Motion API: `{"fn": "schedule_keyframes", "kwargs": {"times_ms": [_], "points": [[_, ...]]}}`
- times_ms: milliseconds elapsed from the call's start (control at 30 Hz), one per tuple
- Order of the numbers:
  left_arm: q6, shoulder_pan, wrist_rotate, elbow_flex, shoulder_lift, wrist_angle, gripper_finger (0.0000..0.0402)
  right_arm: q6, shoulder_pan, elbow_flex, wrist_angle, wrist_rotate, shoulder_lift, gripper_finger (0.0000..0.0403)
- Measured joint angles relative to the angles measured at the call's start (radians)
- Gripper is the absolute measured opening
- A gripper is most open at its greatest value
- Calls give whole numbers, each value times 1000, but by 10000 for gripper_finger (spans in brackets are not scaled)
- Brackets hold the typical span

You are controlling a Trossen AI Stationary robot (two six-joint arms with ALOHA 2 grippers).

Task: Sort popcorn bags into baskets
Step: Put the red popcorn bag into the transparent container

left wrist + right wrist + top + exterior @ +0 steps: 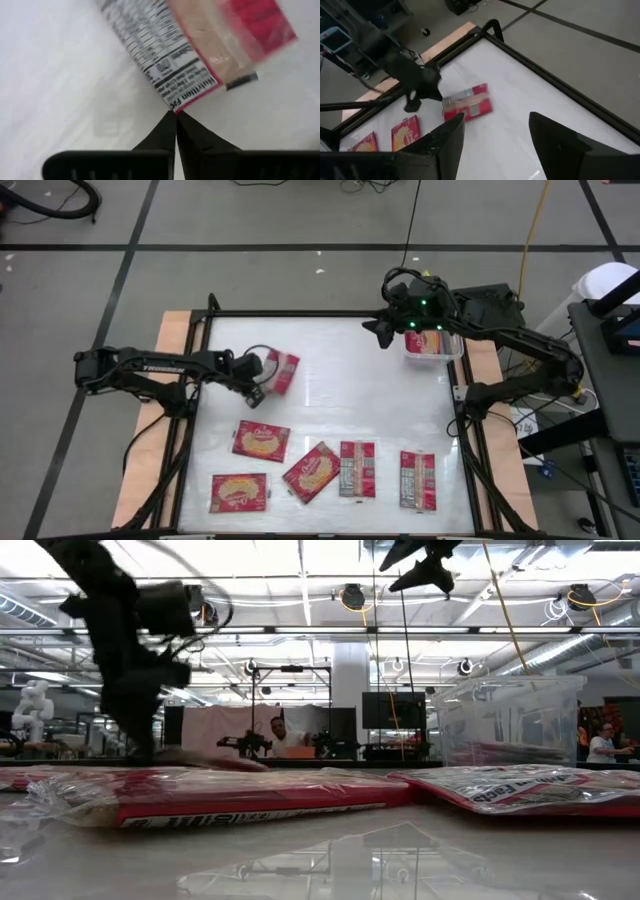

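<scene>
A glossy white table point(330, 380) with a black frame carries five red popcorn bags point(318, 471) in a loose row along its near edge and a clear basket point(434, 346) at its far right corner.

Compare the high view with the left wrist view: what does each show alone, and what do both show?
High view only: five popcorn bags lying flat along the near side, the clear basket with the open right gripper beside it.

Left wrist view only: the packet's nutrition print, its corner at the shut fingertips.

Both: the left gripper at the popcorn bag.
</scene>
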Motion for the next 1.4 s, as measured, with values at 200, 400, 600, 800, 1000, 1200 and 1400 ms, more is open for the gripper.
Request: {"fn": "schedule_keyframes", "kwargs": {"times_ms": [200, 400, 600, 800, 1000, 1200, 1400], "points": [[-30, -1, 88, 110, 1, 153, 3, -3, 37, 0, 96, -1, 40, 212], [-146, 4, 132, 177, 0, 260, 2, -86, 80, 0, 100, -1, 88, 212], [-203, 11, 143, 189, 0, 279, 1, -254, 116, 0, 87, -3, 176, 212], [-224, 28, 161, 189, 0, 270, 1, -428, 130, 0, 122, -122, 327, 212], [-269, 30, 198, 189, 0, 274, 0, -532, 129, 0, 350, -211, 460, 223], [-310, 8, 270, 189, 0, 303, 0, -618, 129, 1, 528, -296, 570, 266], [-337, -36, 347, 189, 0, 388, 0, -738, 152, 1, 528, -341, 647, 271]]}}
